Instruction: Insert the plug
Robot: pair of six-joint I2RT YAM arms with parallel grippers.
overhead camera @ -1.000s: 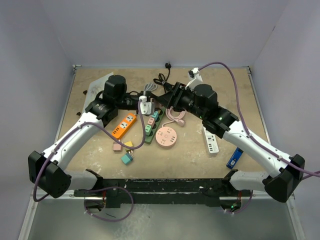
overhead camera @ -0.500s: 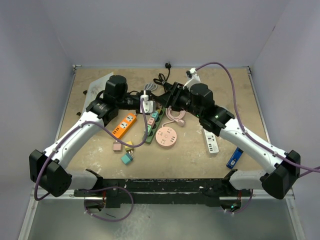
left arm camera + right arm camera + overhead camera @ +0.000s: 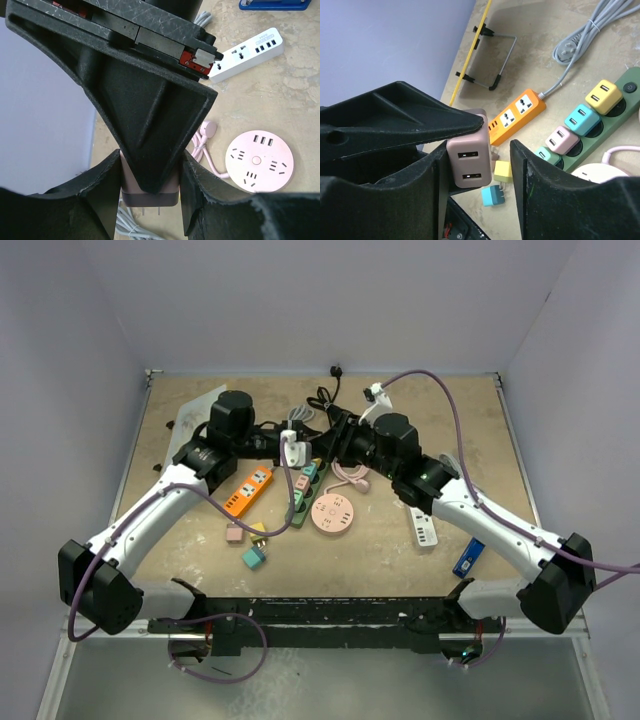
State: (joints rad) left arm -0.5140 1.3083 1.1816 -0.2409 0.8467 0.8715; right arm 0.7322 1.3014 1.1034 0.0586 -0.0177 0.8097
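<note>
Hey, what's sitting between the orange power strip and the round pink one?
The green power strip, with coloured adapter cubes plugged into it, lies between the orange power strip and the round pink one. The top view shows this.

Green strip (image 3: 636, 77), orange strip (image 3: 248, 490) and round pink socket (image 3: 333, 512) crowd the middle; the table (image 3: 480, 405)'s far-right corner lies open.

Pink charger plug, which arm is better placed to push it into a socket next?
Likely right. The left pincer clamps the pink charger plug by its sides; the right pincer is closing around it, a gap showing beside one finger.
</note>
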